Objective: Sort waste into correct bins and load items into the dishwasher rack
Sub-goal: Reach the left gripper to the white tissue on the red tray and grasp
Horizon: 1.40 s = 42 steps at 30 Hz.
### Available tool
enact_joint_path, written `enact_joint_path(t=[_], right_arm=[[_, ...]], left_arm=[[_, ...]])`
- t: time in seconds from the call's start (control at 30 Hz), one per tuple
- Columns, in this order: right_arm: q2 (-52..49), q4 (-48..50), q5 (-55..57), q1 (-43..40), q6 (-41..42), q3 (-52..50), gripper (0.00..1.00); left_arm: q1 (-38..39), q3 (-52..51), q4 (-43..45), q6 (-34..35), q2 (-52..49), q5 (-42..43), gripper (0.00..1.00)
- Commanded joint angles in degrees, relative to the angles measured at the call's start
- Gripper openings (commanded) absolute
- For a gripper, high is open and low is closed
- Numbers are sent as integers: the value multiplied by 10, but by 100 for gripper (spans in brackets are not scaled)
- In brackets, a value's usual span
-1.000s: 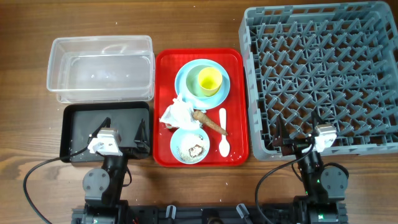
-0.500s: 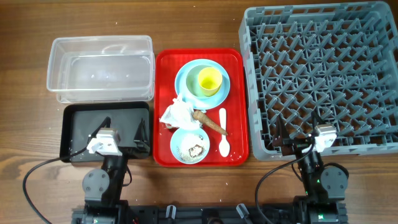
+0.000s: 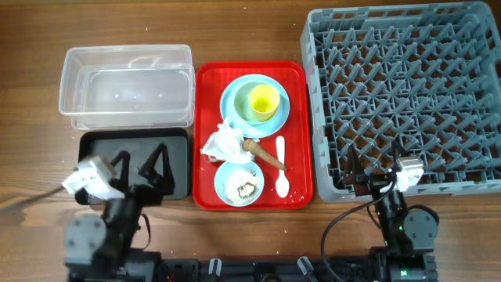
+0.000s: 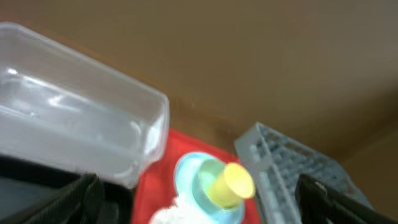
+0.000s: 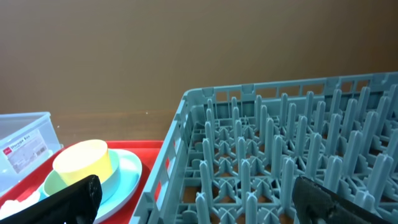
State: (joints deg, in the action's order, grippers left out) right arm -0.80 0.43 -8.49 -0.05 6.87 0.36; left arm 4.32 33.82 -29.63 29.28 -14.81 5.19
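On the red serving tray (image 3: 207, 78) stands a light-blue plate (image 3: 232, 106) with a yellow cup (image 3: 263, 100) in a bowl on it. In front of the plate lie a crumpled white tissue (image 3: 223, 142), a brown stick (image 3: 264, 153) and a white spoon (image 3: 282, 168). A second bowl (image 3: 239, 185) holds white crumbs. The clear tub (image 3: 125, 84) and black tray (image 3: 98, 149) sit left, the grey rack (image 3: 407, 86) right. My left gripper (image 3: 142, 166) is open above the black tray, holding nothing. My right gripper (image 3: 374, 163) is open over the rack's near edge.
The left wrist view is blurred and shows the clear tub (image 4: 74, 124), the yellow cup (image 4: 233, 183) and a corner of the rack (image 4: 292, 168). In the right wrist view the rack's pegs (image 5: 298, 137) stand straight ahead, with the cup (image 5: 84, 163) to the left.
My left arm has moved: its wrist has swung left and the fingers now point up across the black tray. The right arm and all objects have stayed still.
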Motion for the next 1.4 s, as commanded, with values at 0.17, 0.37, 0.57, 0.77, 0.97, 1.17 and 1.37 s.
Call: enact_joint_path(t=[0.17, 0.37, 0.57, 0.77, 0.97, 1.17, 1.37], right_arm=[[6, 2, 2, -2, 7, 0, 100], [6, 2, 2, -2, 7, 0, 100], [6, 2, 2, -2, 7, 0, 100], [6, 2, 2, -2, 7, 0, 100], [6, 2, 2, -2, 7, 0, 100], [6, 2, 2, -2, 7, 0, 100], [6, 2, 2, -2, 7, 0, 100]], left_arm=[[-3, 306, -148, 12, -311, 260, 100], [-3, 311, -177, 12, -410, 334, 88], [2, 311, -283, 12, -511, 304, 6], [86, 310, -290, 13, -566, 184, 11], [197, 310, -232, 13, -620, 20, 26], [228, 310, -192, 34, -693, -26, 43], [228, 310, -152, 45, -766, -57, 51]])
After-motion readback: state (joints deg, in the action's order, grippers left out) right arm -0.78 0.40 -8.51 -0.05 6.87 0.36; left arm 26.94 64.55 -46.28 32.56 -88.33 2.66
